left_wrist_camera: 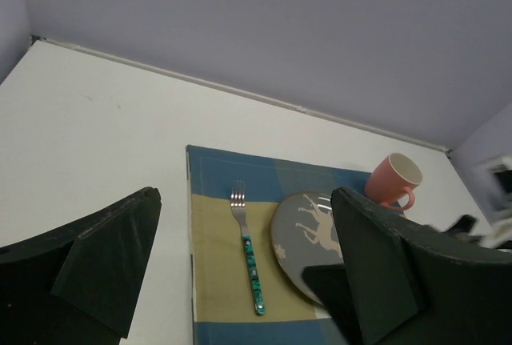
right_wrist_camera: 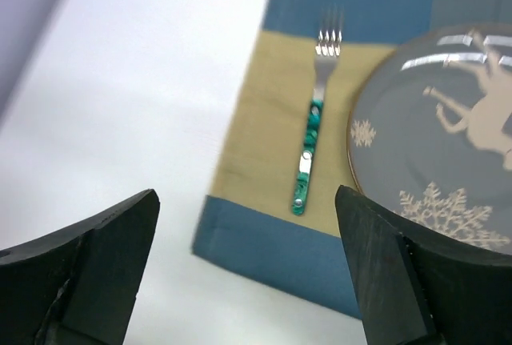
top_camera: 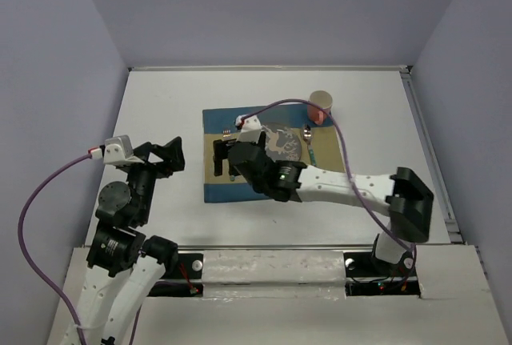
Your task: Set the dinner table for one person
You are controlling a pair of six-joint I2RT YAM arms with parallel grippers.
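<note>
The dinner table (top_camera: 160,105) is a large white top. On it lies a blue and tan checked placemat (top_camera: 264,189) bearing a grey reindeer plate (top_camera: 286,143), with a green-handled fork (right_wrist_camera: 310,149) to its left and a spoon (top_camera: 308,138) to its right. A pink mug (top_camera: 320,107) stands at the mat's far right corner. My right gripper (right_wrist_camera: 248,273) hovers open above the fork's handle end, with nothing between its fingers (right_wrist_camera: 104,257). My left gripper (top_camera: 170,155) is open over bare table left of the mat, holding nothing.
Grey walls enclose the table on three sides. A purple cable (top_camera: 320,109) arcs from the right wrist over the mug area. The right arm (top_camera: 344,185) stretches across the near right part of the table.
</note>
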